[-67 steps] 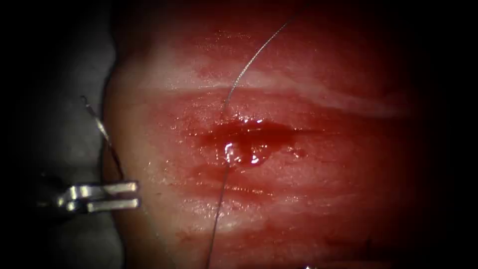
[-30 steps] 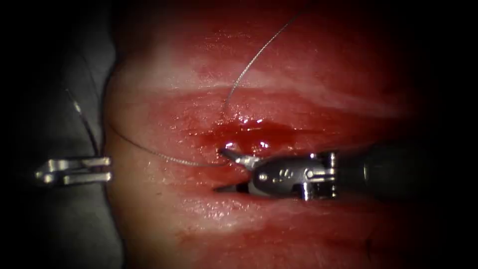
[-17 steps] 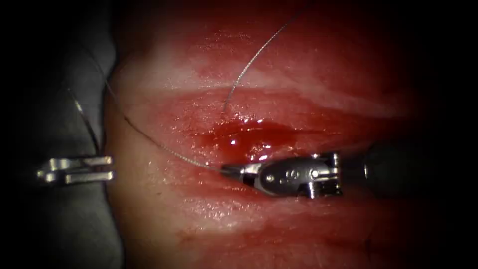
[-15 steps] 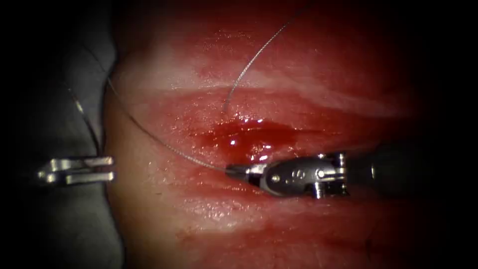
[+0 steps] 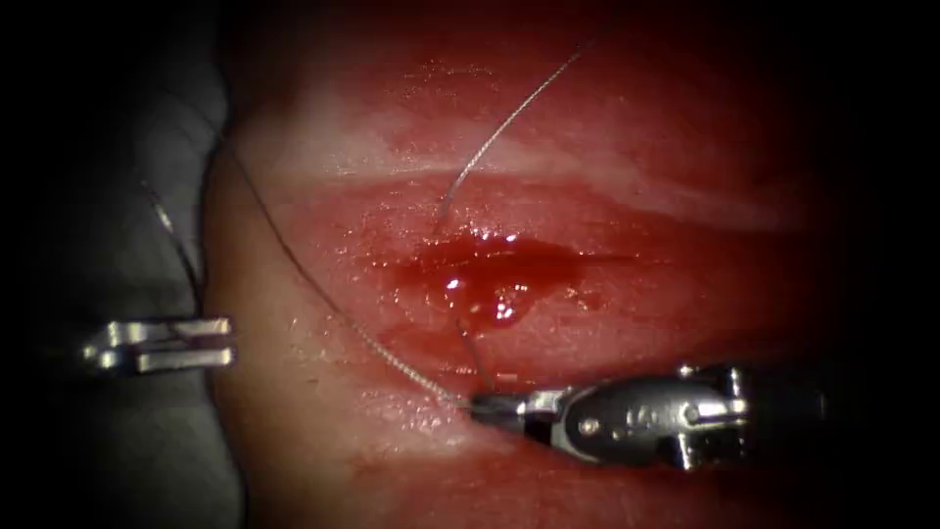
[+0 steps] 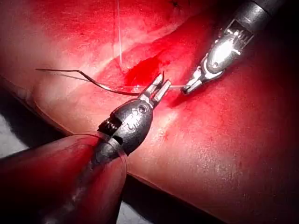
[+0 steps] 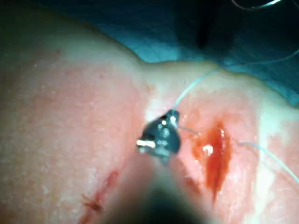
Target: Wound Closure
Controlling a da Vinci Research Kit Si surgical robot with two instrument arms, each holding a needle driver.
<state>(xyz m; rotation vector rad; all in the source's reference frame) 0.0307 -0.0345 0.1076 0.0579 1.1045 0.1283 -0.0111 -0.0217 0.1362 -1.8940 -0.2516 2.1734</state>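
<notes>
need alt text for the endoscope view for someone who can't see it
The right end effector, shut on the thread, sits on the tissue below the cut, which is wet with red fluid. At the tissue's left edge, the left end effector holds the needle, which is outside the tissue.

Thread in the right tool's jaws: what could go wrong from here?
1. The right tool is shut on the thread close to the cut. A hard pull might tear the tissue where the strand exits.
2. The left tool holds the needle near one end, outside the tissue, off its left edge. The thread running that way might snag on it.
</notes>
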